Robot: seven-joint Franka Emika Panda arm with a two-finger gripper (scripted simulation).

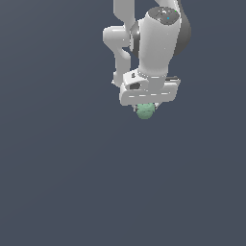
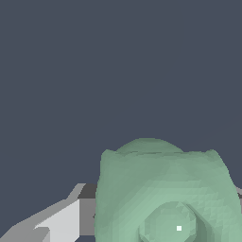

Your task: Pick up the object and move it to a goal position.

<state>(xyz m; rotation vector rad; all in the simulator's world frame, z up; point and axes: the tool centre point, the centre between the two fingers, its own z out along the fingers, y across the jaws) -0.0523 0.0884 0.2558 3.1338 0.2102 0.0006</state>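
The object (image 1: pixel 145 111) is a small pale mint-green lumpy blob. In the exterior view it shows just under the white hand of my gripper (image 1: pixel 146 106), which covers its upper part. In the wrist view the object (image 2: pixel 160 189) is very large and close, with its ringed top facing the camera. It sits between the fingers: a grey-white finger (image 2: pixel 61 222) presses against one side, and only a sliver of the other finger (image 2: pixel 239 192) shows at the picture's edge. The gripper is shut on the object.
A plain dark blue-grey surface (image 1: pixel 57 168) fills both views. The arm's white links (image 1: pixel 158 38) stand above the gripper in the exterior view. No other objects or goal marker show.
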